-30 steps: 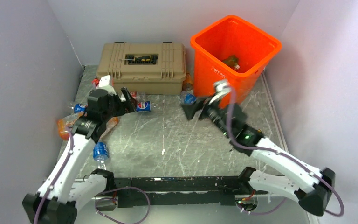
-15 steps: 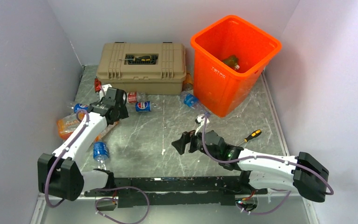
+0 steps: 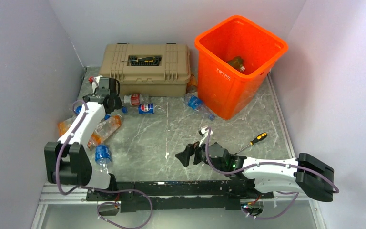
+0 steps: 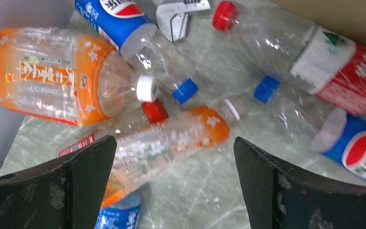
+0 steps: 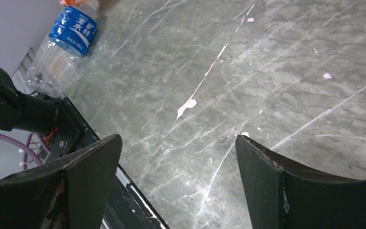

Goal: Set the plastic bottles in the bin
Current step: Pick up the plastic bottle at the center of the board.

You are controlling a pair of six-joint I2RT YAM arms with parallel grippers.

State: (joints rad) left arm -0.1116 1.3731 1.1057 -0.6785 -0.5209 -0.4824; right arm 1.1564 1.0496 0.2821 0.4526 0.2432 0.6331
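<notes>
**Bottles mostly on the table, one in the bin**

Most of the bottles [image 3: 106, 128] lie loose at the left of the table, along the wall and in front of the toolbox. Under my left pincer [image 4: 174, 148] I see a fat orange bottle [image 4: 52, 76] against the wall and a slim orange bottle [image 4: 171, 138] lying slantwise below my fingertips. A Pepsi bottle [image 4: 124, 24] and a red-labelled bottle [image 4: 324, 57] lie farther off. All are on their sides, caps crowded toward one another. That pincer is spread wide and grips nothing; it hangs above the heap.

A blue-labelled bottle [image 3: 103, 155] lies apart, near my left base, and another bottle [image 3: 198, 105] lies just beside the foot of the bin [image 3: 224, 86]. The bin stands upright at the far right, next to the toolbox, with one dark bottle [image 3: 236, 62] inside it.

My right pincer [image 5: 178, 140] is spread wide too and empty, low over bare table toward the near edge, well apart from the bin.

The table [image 3: 171, 129] is a grey marbled sheet, scored with white scratches and a few pale flakes. A screwdriver [image 3: 256, 140] lies on it between my right arm and the bin. The tan toolbox [image 3: 145, 71] sits shut against the back wall. Pale lilac walls [image 3: 19, 71] close the table in on three sides, and a black rail [image 3: 171, 188] runs along the near edge
</notes>
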